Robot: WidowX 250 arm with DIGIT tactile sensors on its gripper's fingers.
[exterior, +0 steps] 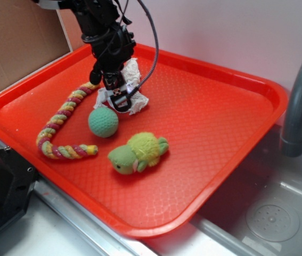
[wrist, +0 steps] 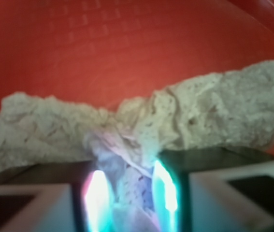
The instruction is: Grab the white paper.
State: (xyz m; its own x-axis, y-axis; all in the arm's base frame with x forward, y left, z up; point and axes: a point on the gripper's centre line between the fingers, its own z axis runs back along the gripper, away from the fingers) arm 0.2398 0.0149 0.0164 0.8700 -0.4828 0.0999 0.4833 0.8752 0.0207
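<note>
One paper (exterior: 135, 80), one ball (exterior: 103, 122), one rope (exterior: 60, 125) and one plush (exterior: 138, 152) are being held in a single red tray (exterior: 220, 128), which is being supported beside a sink (exterior: 278, 213). The paper is lying toward the tray's back, just behind the ball. A fold of it is being pinched by the gripper (wrist: 129, 193), whose fingers (wrist: 98, 200) are being pressed against it from both sides.
</note>
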